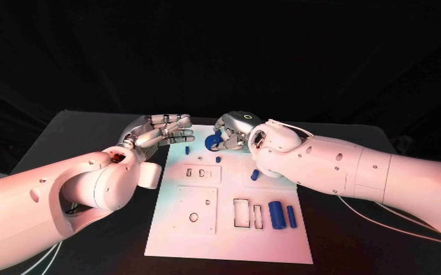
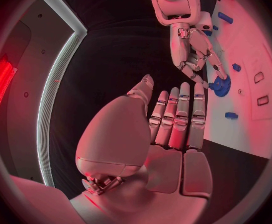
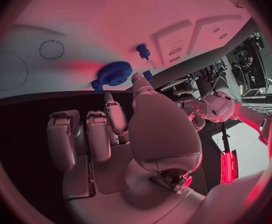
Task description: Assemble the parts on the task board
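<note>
The left hand sits at about 9 o'clock from the top of the white task board, just off the board's left edge. Its fingers are straight and side by side, and it holds nothing. It is held up above the table.

The board lies in the middle of the table. Near its top edge, at about 12 o'clock, is a round blue gear. The right hand is right at this gear. In the right wrist view a fingertip touches the gear's rim, and the other fingers are curled in close. I cannot tell if the hand really grips the gear or only touches it.

Just beside the gear are small blue pieces: a little blue peg at about 8 o'clock from it and another small blue part at about 6 o'clock. More to the right, near the right arm, is a short blue piece.

In the lower part of the board, at about 4 o'clock from its middle, 2 blue cylinders lie side by side: a thick one and a thin one. Just left of them are rectangular outlines on the board. At about 7 o'clock from the middle is a square plate with a small oval hole.
</note>
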